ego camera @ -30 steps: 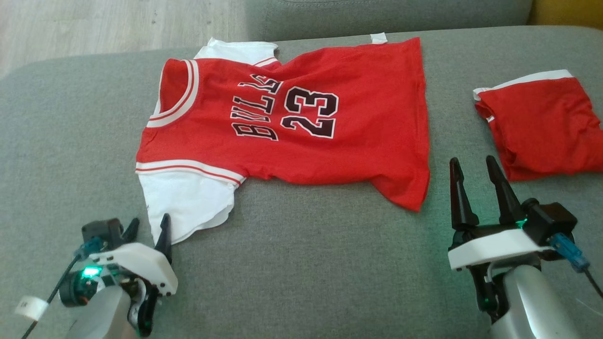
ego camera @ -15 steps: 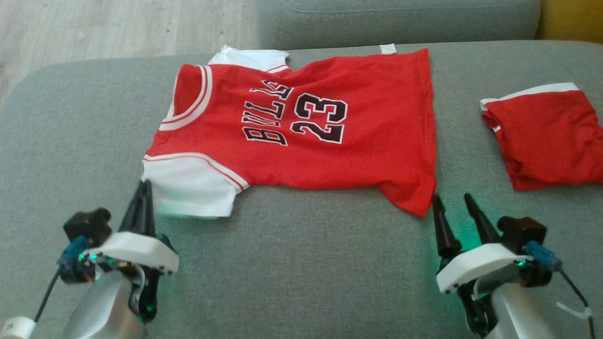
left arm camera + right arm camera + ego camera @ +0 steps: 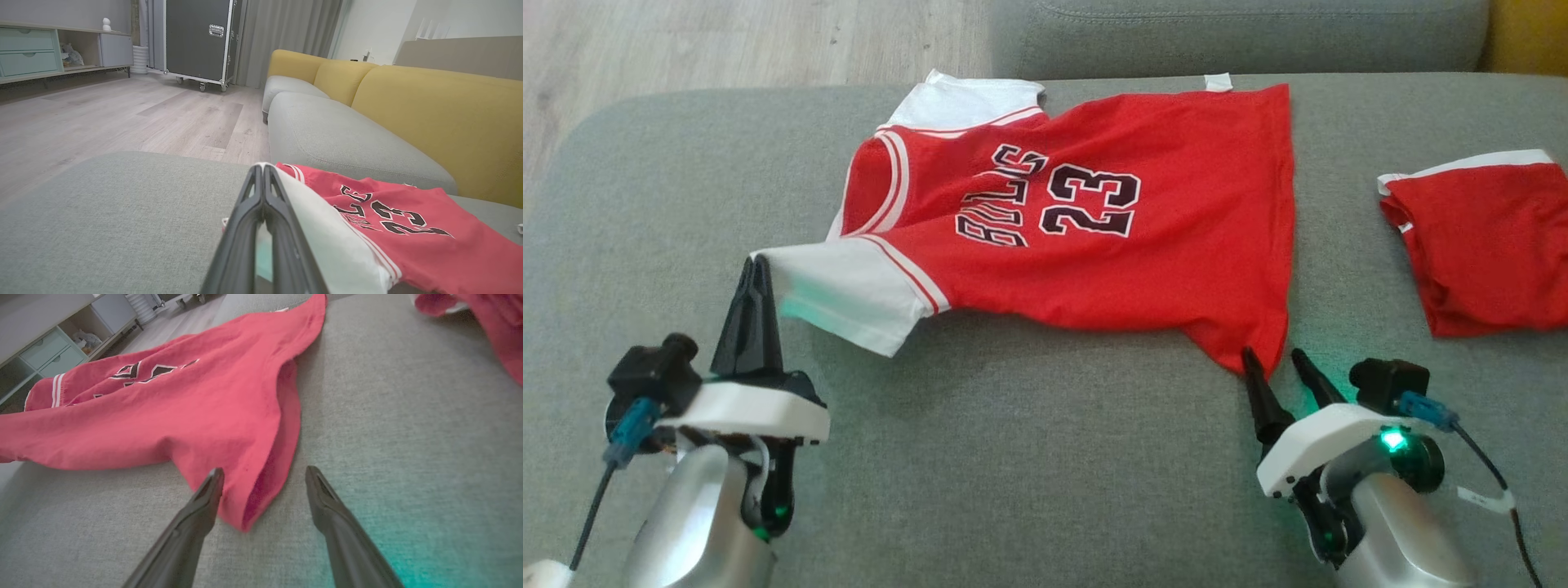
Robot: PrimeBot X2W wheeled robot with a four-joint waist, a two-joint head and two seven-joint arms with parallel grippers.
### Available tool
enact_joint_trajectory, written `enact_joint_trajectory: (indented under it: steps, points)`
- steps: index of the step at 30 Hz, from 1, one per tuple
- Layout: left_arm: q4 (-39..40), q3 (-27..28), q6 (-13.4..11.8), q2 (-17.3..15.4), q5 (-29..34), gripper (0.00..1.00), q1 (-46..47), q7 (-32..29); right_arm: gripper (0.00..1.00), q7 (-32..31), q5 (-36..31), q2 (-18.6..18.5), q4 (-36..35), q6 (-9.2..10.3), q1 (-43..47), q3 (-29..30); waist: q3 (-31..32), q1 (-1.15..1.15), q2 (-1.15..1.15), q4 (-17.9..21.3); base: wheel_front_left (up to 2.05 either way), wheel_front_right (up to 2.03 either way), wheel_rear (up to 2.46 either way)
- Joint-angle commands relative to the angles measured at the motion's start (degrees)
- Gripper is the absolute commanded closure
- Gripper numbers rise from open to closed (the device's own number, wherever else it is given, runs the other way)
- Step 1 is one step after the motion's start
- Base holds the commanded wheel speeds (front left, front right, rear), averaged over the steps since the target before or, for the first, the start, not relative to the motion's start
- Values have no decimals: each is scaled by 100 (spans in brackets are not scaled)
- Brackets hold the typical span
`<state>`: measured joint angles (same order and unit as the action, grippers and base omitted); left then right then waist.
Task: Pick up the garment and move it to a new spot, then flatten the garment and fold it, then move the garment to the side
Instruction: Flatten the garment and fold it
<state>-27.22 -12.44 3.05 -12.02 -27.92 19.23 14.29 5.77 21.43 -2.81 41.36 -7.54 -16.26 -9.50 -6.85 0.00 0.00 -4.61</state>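
Observation:
The red jersey point(image 3: 1094, 245) with "23" on it lies spread on the grey sofa cushion point(image 3: 1029, 457). Its near white sleeve point(image 3: 849, 290) is lifted off the cushion, and my left gripper point(image 3: 756, 265) is shut on that sleeve's tip. The left wrist view shows the closed gripper point(image 3: 261, 171) with the white sleeve point(image 3: 327, 241) trailing to its right. My right gripper point(image 3: 1270, 357) stands open at the jersey's near hem corner point(image 3: 1245, 339). In the right wrist view the hem corner point(image 3: 253, 498) lies between the spread fingers point(image 3: 204, 498), low over the cushion.
A second red garment point(image 3: 1478, 245), folded, lies at the cushion's right. The cushion's left edge drops to a wooden floor point(image 3: 686, 41). Another grey cushion point(image 3: 1233, 33) and a yellow backrest point(image 3: 429, 114) lie beyond. A wheeled black case point(image 3: 200, 38) stands far off.
My left gripper has closed on the white sleeve and raised it, pulling it up and away. The right gripper has moved left and down to the hem corner. The camera has shifted slightly.

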Motion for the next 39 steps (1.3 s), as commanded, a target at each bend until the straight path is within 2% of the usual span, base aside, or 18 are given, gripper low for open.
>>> enact_joint_trajectory:
  steps: [1,9,10,11,12,20,27,32,39]
  points:
    - [226,282,15,-103,69,100,136,70,0,-22,57,-7,-24,5,-240,-185,-7,0,0,-13,0,0,0]
    - [277,350,83,-21,205,100,126,70,0,-144,333,-7,457,5,-422,-539,-33,0,0,-60,0,0,0]
    - [269,365,89,-17,217,100,128,70,11,-148,369,-7,494,5,-440,-594,-37,0,0,-62,0,0,0]
    - [247,377,94,-14,227,100,129,70,58,-140,402,-7,527,5,-458,-636,-38,0,0,-61,0,0,0]
    - [222,386,99,-13,236,100,130,70,100,-126,435,-7,560,5,-472,-669,-33,0,0,-59,0,0,0]
    - [-1,557,111,-83,240,100,28,71,100,223,680,-7,386,5,-454,-904,267,0,0,76,0,0,0]
    - [107,775,158,-198,149,100,-94,71,100,375,421,-77,-194,5,-550,-786,645,0,0,303,0,0,0]
    - [456,955,228,-307,-106,100,-34,26,100,254,280,-418,-1033,5,-794,-784,813,0,0,477,0,0,0]
    - [1546,1242,247,-591,-375,100,441,-103,100,107,91,-1090,-2431,5,-1430,-741,888,0,0,665,0,0,0]
